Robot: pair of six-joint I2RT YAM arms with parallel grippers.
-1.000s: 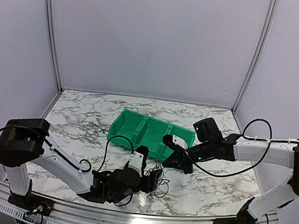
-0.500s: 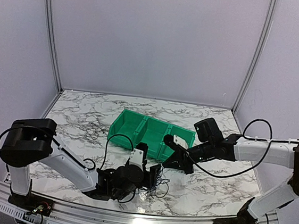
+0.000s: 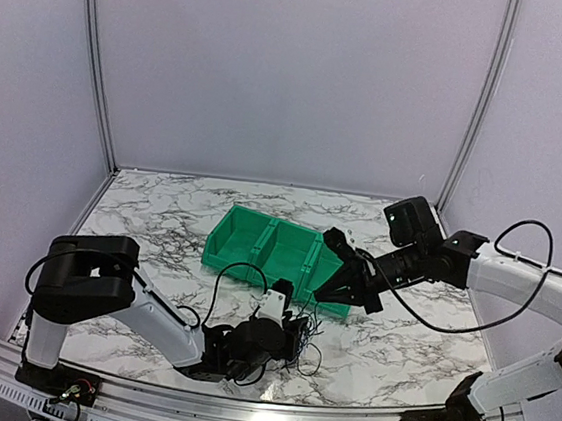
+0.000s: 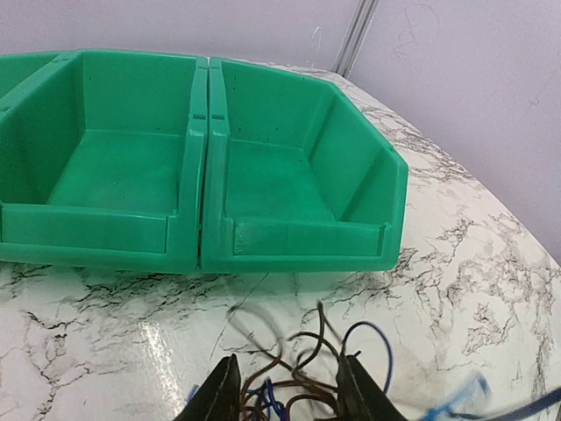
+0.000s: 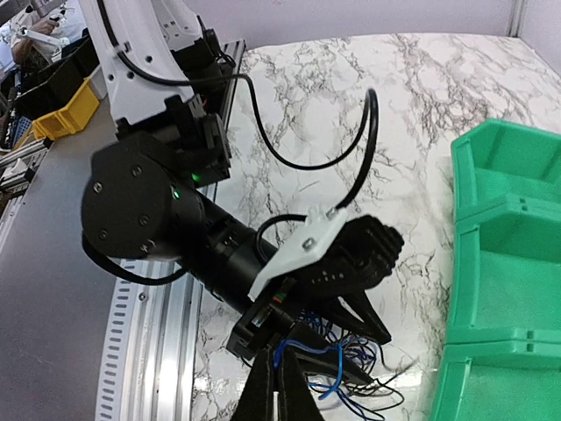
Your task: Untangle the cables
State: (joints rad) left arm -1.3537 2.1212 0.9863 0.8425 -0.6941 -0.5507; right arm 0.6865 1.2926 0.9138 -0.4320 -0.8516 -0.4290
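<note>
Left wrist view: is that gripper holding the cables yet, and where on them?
Not clamped yet: the left gripper has its fingers apart around the near end of the cables, strands loose between them.

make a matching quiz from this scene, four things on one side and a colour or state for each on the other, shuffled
Things
1. cables
2. bins
3. left pincer
4. right pincer

Colour or state
A. fingers pressed together
B. green, open-topped
C. thin, blue and dark, tangled
D. fingers apart, cables between them

Pairs: 1-C, 2-B, 3-D, 4-A
</note>
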